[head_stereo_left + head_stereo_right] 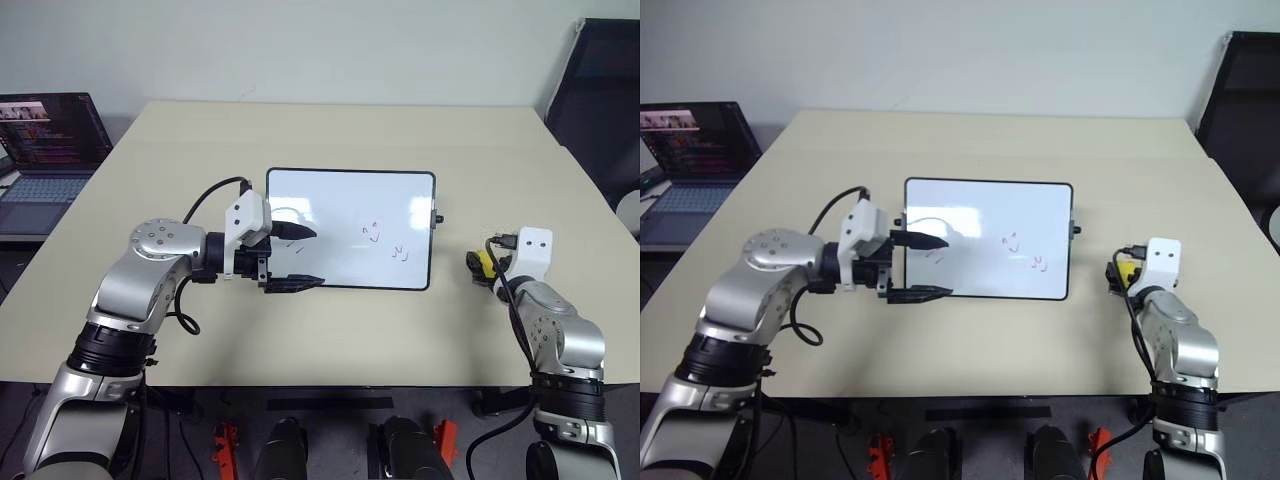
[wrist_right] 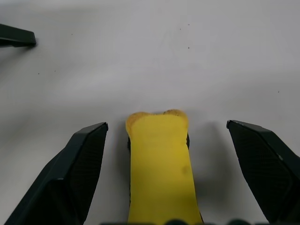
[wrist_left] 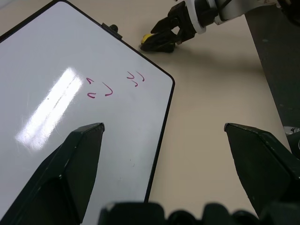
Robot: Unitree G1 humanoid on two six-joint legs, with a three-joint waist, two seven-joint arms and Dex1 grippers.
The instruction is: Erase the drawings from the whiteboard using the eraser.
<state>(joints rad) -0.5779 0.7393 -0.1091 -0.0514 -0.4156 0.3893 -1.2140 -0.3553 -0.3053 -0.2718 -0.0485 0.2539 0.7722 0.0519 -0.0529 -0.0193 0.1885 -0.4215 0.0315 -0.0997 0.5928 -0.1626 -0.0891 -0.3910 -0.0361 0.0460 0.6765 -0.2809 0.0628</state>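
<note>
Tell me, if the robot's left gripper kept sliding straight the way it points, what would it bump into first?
Probably nothing solid at first: the open left gripper points across the whiteboard, so it would likely skim over the white surface toward the drawings. Whether its fingers would scrape the board is unclear, since its height above it is hard to judge.

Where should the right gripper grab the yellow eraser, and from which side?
Across the eraser's two long sides, near mid-length, coming along its long axis as the right gripper is lined up now. The block is narrow, lies flat on the table, and sits between the open fingers with a gap on each side, so closing should clamp it.
</note>
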